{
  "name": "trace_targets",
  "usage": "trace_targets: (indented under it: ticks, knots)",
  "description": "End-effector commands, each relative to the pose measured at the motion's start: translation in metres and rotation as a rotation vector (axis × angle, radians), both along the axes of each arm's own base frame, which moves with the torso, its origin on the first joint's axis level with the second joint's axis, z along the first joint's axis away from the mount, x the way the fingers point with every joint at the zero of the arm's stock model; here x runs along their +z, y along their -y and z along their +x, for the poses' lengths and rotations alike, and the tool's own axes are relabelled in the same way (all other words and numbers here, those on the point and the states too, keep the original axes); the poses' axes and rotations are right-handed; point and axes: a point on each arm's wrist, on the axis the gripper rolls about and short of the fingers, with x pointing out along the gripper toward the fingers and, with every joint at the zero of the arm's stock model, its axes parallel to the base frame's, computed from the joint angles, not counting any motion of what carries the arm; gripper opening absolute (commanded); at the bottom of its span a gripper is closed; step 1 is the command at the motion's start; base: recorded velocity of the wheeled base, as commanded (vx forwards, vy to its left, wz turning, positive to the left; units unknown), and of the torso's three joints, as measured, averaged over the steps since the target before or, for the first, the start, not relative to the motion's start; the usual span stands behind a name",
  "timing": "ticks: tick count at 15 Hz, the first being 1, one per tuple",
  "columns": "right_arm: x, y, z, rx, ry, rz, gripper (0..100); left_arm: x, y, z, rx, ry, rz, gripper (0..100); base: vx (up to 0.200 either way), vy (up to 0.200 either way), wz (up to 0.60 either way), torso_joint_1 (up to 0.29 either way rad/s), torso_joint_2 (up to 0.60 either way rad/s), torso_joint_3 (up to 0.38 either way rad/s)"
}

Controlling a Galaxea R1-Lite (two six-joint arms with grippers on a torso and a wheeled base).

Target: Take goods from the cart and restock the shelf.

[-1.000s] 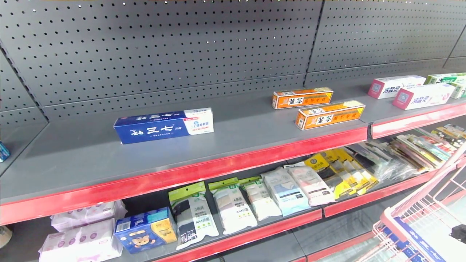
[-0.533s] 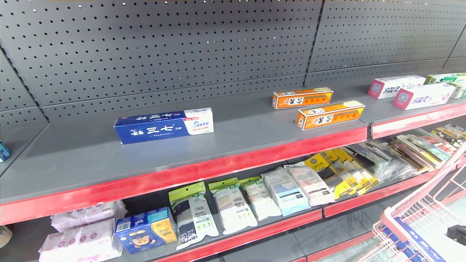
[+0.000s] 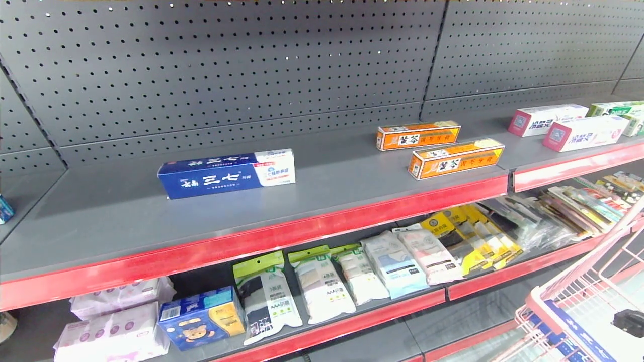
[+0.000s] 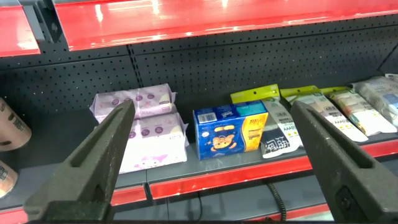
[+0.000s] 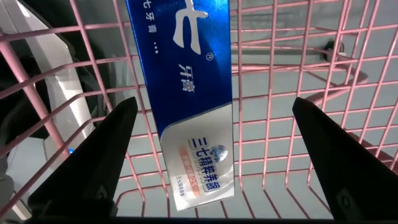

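In the right wrist view my right gripper [image 5: 212,106] hangs open over the pink wire cart [image 5: 292,56]. A blue toothpaste box [image 5: 186,93] lies in the cart below the gap between the fingers, untouched. From the head view, the cart [image 3: 568,286] sits at the lower right with the same blue box [image 3: 573,329] and my right arm's dark end [image 3: 628,322] inside it. A matching blue toothpaste box [image 3: 226,173] lies on the grey upper shelf [image 3: 126,221]. My left gripper [image 4: 212,107] is open and holds nothing, facing the lower shelf.
Two orange boxes [image 3: 417,134] [image 3: 455,158] and white-pink boxes [image 3: 547,119] lie farther right on the upper shelf. The lower shelf holds purple tissue packs [image 4: 143,124], a blue carton [image 4: 230,130] and several bagged goods [image 3: 322,286]. Bare shelf surface surrounds the blue box.
The dark end of my right arm in the cart has crept slightly to the left in the head view. The goods on the shelves have not moved.
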Motion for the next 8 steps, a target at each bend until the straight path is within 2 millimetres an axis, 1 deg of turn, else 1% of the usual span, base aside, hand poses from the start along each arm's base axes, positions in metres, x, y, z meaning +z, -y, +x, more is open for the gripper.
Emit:
trace_targets:
  ticks: [1,4,8]
  knots:
    - [-0.0044,-0.0001,0.0031,0.010,-0.007,0.006,100,0.0000,0.0000,0.0000,0.000,0.000,0.000,100,0.000,0.000,0.00,0.000,0.00,0.000]
    - [-0.0066,0.0031,0.0077,0.016,-0.004,0.001,100,0.0000,0.0000,0.0000,0.000,0.000,0.000,100,0.000,0.000,0.00,0.000,0.00,0.000]
    - [-0.0078,0.0039,0.0084,0.022,-0.005,0.001,100,0.0000,0.0000,0.0000,0.000,0.000,0.000,100,0.000,0.000,0.00,0.000,0.00,0.000]
